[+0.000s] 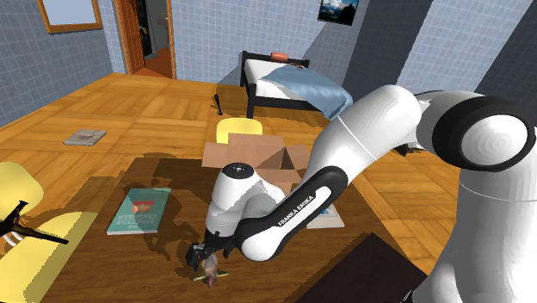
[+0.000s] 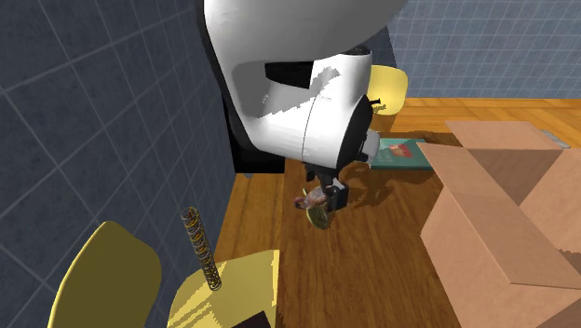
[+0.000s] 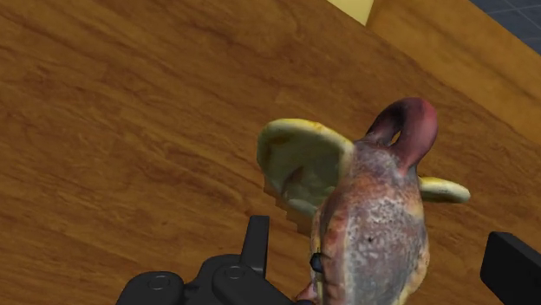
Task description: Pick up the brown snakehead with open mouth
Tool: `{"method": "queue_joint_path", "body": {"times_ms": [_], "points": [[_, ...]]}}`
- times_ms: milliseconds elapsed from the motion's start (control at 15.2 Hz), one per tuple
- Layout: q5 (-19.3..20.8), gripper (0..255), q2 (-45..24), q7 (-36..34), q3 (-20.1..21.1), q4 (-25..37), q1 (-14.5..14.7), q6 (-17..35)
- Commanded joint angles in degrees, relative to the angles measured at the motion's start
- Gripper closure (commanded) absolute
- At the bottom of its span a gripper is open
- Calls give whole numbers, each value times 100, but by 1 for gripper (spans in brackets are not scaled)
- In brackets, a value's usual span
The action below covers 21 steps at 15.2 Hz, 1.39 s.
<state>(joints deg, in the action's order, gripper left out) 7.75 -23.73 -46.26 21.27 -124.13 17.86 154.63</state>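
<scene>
Black fingers (image 3: 513, 270) of the all-black two-finger gripper (image 1: 205, 256) are standing apart and clasping nothing: bare wood is showing between one finger and the mottled brown snakehead with gaping reddish mouth and pale yellow fins (image 3: 374, 221). Snakehead is sitting between the jaws, off-centre, on the brown wooden table (image 3: 130, 130). Recommended: centring the jaws first, closing on the rounded body rather than the thin fins, and lifting only once both pads are bearing evenly.

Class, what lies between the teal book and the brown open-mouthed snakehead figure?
The black gripper: the shoulder view shows it between the teal book and the brown snakehead figure.
</scene>
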Motion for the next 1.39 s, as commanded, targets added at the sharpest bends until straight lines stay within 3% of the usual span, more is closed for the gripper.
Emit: {"method": "queue_joint_path", "body": {"times_ms": [0, 66, 132, 726, 1320], "points": [[63, 0, -107, -48, -51, 12, 51, 95], [62, 0, -106, -48, -51, 12, 52, 95], [56, 255, -91, -40, -46, -13, 42, 105], [62, 255, -107, -48, -51, 12, 52, 95], [-271, 255, 469, 149, 209, 12, -155, -460]]}}
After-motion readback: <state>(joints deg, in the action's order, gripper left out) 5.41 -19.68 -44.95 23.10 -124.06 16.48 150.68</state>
